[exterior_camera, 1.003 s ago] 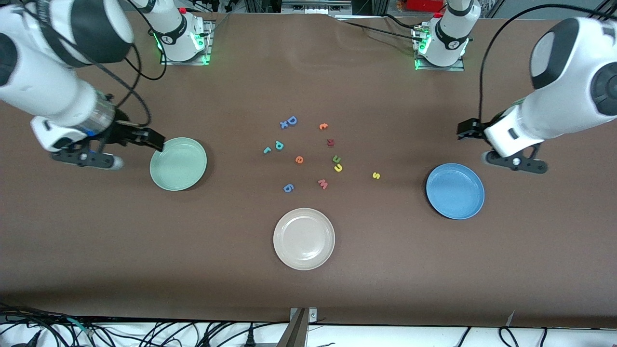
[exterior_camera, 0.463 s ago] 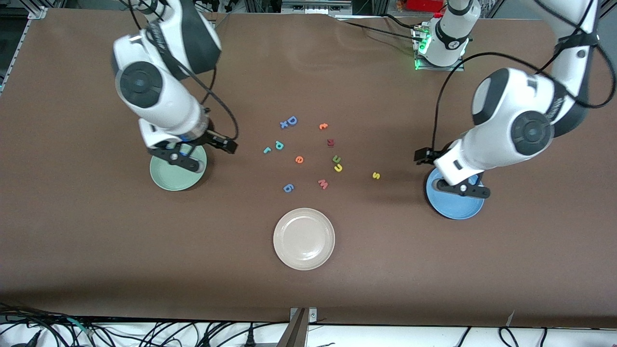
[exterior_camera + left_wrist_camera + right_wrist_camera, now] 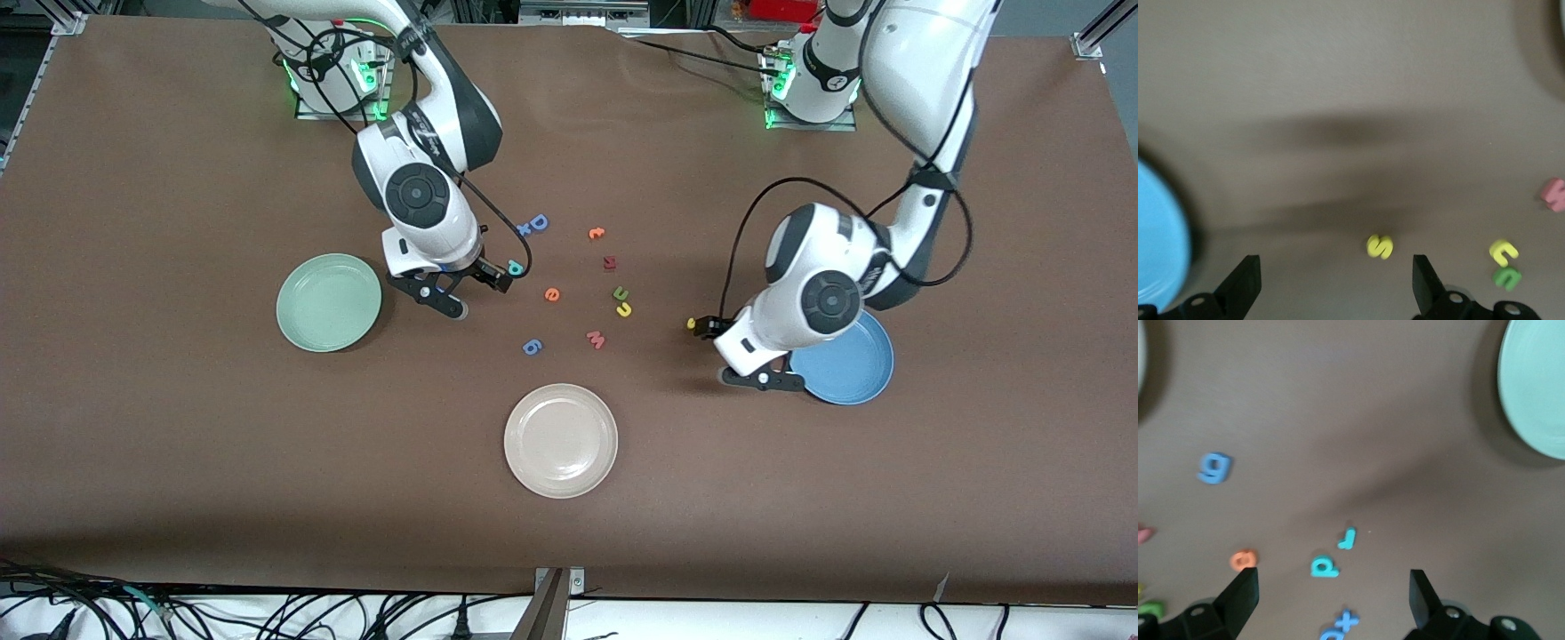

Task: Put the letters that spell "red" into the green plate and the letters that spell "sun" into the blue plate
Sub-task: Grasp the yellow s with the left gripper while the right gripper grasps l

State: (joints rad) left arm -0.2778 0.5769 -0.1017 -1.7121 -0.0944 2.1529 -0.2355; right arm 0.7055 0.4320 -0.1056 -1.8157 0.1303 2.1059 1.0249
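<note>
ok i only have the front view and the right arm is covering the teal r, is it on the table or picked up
Observer: On the table. The right wrist view shows the teal r lying flat beside the teal d, nothing gripped.
Operator: are its fingers open
Observer: Yes, the right gripper is open, and both letters show between its fingertips.
Operator: and the other arm, what's under it
Observer: The left wrist view shows the yellow s whole, lying flat under the open left gripper, clear of both fingers.
</note>
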